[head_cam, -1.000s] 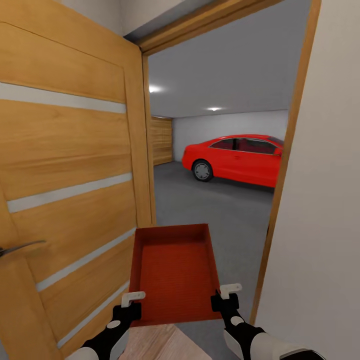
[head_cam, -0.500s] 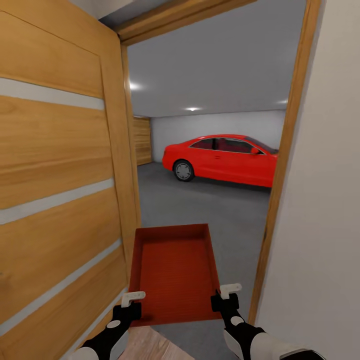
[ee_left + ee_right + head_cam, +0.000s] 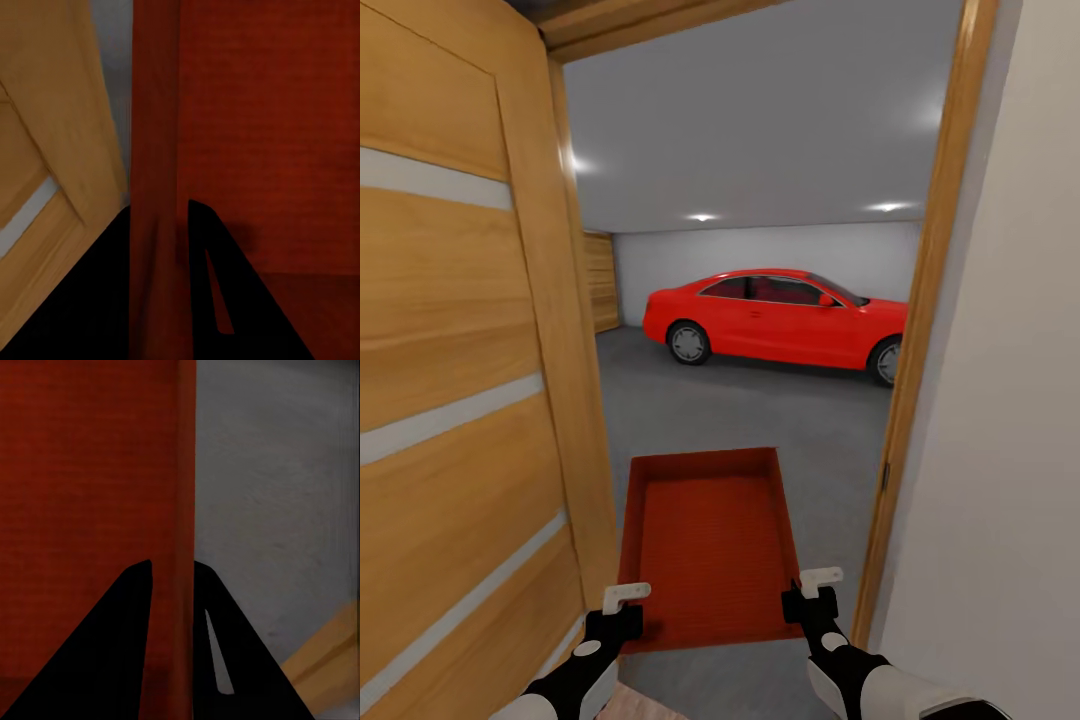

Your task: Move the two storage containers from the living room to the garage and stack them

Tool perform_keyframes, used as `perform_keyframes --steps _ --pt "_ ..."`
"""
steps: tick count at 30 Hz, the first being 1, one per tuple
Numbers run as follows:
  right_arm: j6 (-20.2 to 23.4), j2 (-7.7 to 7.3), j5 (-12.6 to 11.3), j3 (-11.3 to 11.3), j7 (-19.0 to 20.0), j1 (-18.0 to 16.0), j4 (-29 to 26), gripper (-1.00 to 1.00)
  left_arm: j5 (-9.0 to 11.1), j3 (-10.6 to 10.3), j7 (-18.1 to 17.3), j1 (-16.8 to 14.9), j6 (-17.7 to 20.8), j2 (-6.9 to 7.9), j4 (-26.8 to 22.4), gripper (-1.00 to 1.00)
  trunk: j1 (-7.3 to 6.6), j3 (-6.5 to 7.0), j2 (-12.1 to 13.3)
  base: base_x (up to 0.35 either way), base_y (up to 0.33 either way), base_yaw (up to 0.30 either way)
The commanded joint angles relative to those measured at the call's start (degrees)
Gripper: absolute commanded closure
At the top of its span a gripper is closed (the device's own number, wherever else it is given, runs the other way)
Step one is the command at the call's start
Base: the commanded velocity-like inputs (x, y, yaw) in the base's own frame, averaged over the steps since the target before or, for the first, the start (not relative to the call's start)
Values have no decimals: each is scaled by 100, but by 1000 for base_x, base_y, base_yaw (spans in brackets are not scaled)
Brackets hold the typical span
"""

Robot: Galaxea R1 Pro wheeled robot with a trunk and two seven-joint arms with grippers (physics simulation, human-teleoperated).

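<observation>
2 claws, left claw and right claw, each pinch a side wall of the storage container, keeping it level through the doorway.

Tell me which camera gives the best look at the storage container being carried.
The head view: the storage container appears whole, open top and all four walls, held between the left gripper and right gripper at the garage doorway. The left wrist view shows just one side wall between the fingers and part of the ribbed inside; the right wrist view likewise.
</observation>
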Motion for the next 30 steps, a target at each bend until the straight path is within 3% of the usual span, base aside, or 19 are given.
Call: perform_keyframes --steps 1,30 --pt "16 5 76 -226 -21 -7 20 100 1 -114 44 -3 -79 34 -20 100 3 -9 -7 226 218 -282" --pt "16 5 76 -226 -21 -7 20 100 -1 -122 44 -3 -85 34 -25 100 3 -9 -7 226 219 -282"
